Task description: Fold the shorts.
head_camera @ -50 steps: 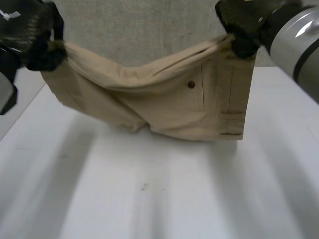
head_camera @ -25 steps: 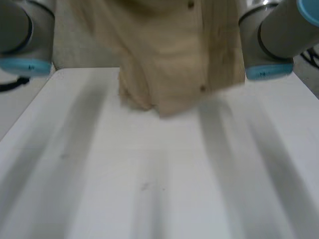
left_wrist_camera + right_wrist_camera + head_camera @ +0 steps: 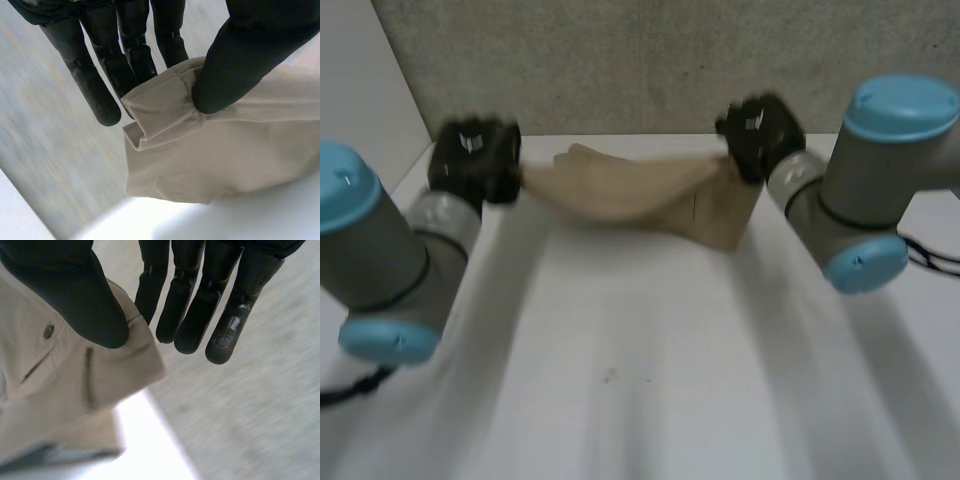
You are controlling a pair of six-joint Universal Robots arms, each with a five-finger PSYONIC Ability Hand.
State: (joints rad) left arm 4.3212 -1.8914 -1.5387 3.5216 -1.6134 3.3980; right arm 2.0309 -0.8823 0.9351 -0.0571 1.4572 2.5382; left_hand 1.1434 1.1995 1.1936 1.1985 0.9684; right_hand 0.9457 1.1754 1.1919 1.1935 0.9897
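1. The beige twill shorts (image 3: 620, 190) hang stretched between both hands in the upper middle of the head view, above the far part of the white table (image 3: 640, 380).
2. The black left hand (image 3: 472, 162), upper left, pinches one end's folded corner between thumb and fingers.
3. The black right hand (image 3: 758, 135), upper right, has its thumb clamped on the end with the buttoned pocket.

Left hand (image 3: 250, 55) pinched a folded corner of the beige shorts (image 3: 225, 160) between thumb and straight fingers, the cloth hanging just above the white table (image 3: 240, 220).
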